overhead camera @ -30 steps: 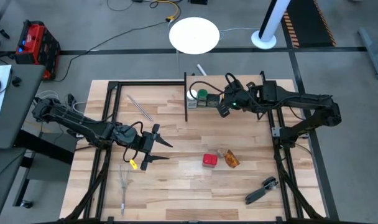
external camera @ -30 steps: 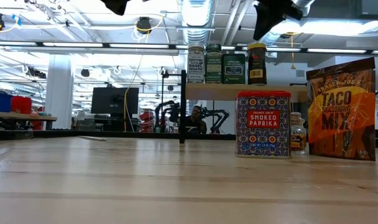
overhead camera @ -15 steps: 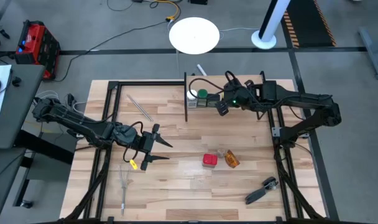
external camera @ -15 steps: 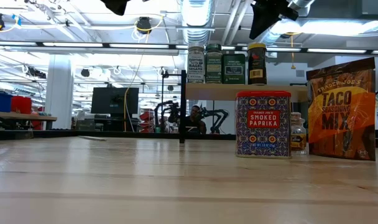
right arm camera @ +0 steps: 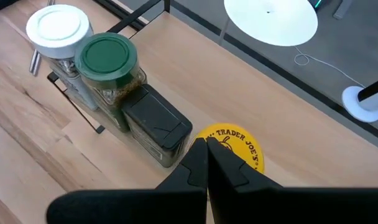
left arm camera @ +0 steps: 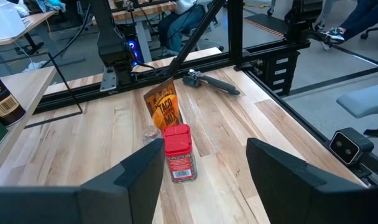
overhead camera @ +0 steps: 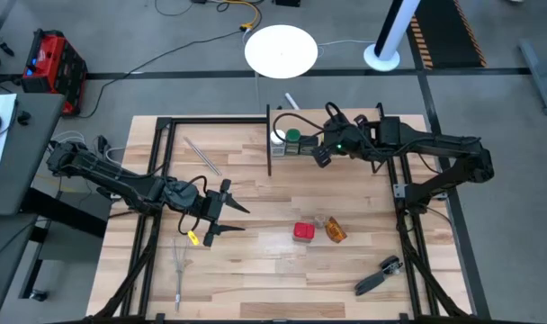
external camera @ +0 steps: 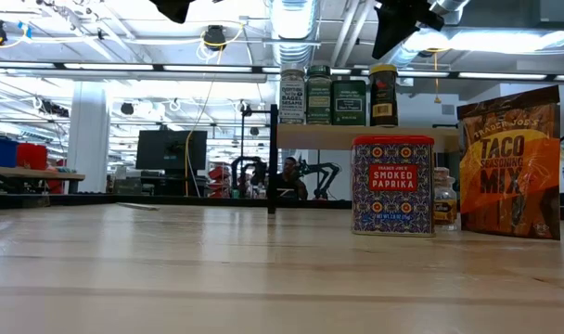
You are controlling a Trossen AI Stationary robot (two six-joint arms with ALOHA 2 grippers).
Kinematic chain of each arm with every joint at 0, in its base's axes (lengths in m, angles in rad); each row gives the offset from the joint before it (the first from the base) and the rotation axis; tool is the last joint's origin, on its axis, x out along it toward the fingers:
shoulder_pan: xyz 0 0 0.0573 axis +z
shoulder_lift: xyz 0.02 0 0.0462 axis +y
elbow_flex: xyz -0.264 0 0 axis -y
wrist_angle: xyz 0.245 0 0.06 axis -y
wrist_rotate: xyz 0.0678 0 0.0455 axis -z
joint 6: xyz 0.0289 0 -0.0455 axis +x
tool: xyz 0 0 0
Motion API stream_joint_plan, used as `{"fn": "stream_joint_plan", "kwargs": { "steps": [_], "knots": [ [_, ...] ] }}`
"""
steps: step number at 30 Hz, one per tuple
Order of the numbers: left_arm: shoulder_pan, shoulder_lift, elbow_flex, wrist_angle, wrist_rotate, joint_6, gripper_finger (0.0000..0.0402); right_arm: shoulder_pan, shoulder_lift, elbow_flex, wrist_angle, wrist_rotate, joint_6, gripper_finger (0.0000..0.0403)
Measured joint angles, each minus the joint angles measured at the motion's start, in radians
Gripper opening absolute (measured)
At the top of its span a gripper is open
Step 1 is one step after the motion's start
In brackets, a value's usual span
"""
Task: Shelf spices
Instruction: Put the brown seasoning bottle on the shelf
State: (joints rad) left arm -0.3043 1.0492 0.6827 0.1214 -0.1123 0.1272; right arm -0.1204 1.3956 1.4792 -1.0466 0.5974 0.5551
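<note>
On the shelf [external camera: 319,136] four spices stand in a row: a white-capped jar [right arm camera: 58,28], a green-capped jar [right arm camera: 107,57], a dark square tin [right arm camera: 155,121] and a yellow-capped jar [right arm camera: 235,146]. My right gripper [right arm camera: 206,152] is shut and hovers just over the yellow cap [external camera: 383,68], apart from it in the low view. A red paprika tin [overhead camera: 302,232], a small clear jar [overhead camera: 320,221] and an orange taco packet [overhead camera: 335,231] stand on the table. My left gripper [overhead camera: 245,219] is open above the table, left of the red tin [left arm camera: 178,152].
A black-handled tool [overhead camera: 379,274] lies near the table's right near corner. A wire whisk [overhead camera: 180,265] lies near the left near edge and a thin metal piece [overhead camera: 201,155] toward the far left. Black frame rails [overhead camera: 156,180] run along both sides.
</note>
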Motion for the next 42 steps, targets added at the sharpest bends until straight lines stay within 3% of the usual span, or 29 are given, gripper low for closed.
{"fn": "stream_joint_plan", "kwargs": {
  "steps": [22, 42],
  "knots": [
    [0.000, 0.000, 0.000, -0.005, 0.000, 0.000, 0.0219, 0.011, 0.000, 0.000, -0.084, 0.001, 0.137, 0.0002],
    [0.000, 0.000, 0.000, -0.007, 0.000, 0.001, 0.0219, 0.018, 0.069, 0.003, -0.028, -0.022, 0.037, 0.0002]
  ]
}}
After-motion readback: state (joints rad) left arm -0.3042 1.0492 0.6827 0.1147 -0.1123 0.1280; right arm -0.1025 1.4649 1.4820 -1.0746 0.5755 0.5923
